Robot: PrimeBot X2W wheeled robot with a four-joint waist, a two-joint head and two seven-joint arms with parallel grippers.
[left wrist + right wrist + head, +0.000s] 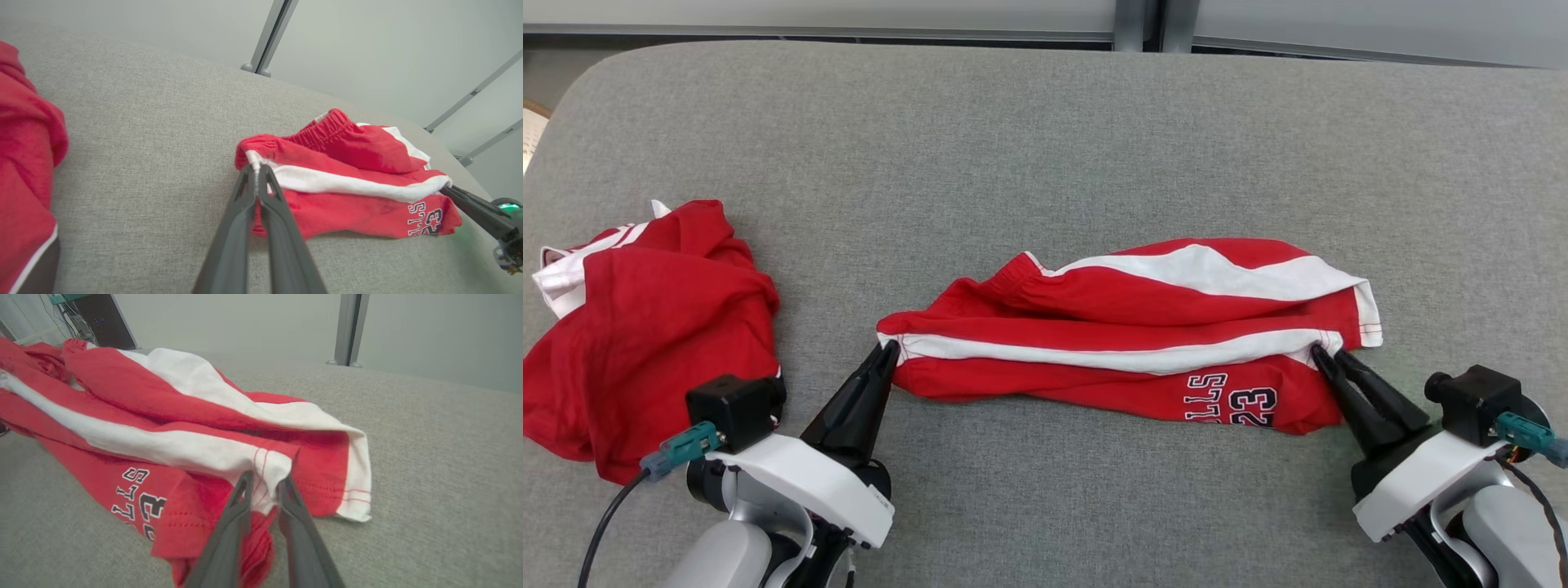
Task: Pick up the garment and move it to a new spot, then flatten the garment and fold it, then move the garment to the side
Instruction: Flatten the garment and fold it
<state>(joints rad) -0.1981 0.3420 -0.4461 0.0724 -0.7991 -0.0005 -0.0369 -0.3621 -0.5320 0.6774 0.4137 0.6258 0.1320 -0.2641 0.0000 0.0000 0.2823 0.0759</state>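
Likely fold step: left gripper (889, 351) clamped, right gripper (1325, 356) still closing on red white-striped cotton shorts (1111, 306) ends; next, carry edge over evenly.

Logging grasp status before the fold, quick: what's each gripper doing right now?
Left gripper: closed on the shorts, at their left end.
Right gripper: still closing on the shorts, at their right end.
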